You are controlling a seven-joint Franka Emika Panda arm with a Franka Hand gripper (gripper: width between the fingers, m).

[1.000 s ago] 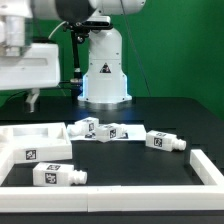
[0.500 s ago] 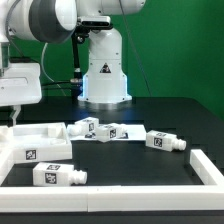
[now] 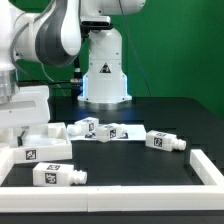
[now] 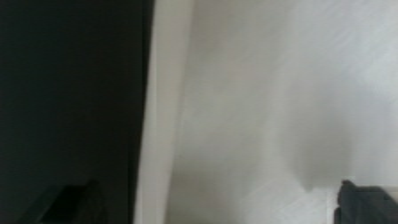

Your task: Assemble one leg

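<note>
Several white legs with black-and-white tags lie on the black table. One leg (image 3: 58, 177) is at the front left, two legs (image 3: 88, 127) (image 3: 111, 131) lie together in the middle, and one leg (image 3: 165, 140) is at the exterior view's right. My gripper (image 3: 14, 132) hangs low at the far left, just over the large flat white part (image 3: 40, 143). In the wrist view my gripper (image 4: 217, 205) is open and empty. Its dark fingertips (image 4: 75, 200) stand wide apart, with the white part's surface (image 4: 267, 100) close below.
A low white rail (image 3: 130, 187) runs along the front and up the exterior view's right side. The robot's white base (image 3: 104, 75) stands at the back centre before a green wall. A flat white sheet (image 3: 128, 135) lies under the middle legs.
My arm has swung to the exterior view's left and come down. The gripper now sits just above the large white part. The legs have not moved.
</note>
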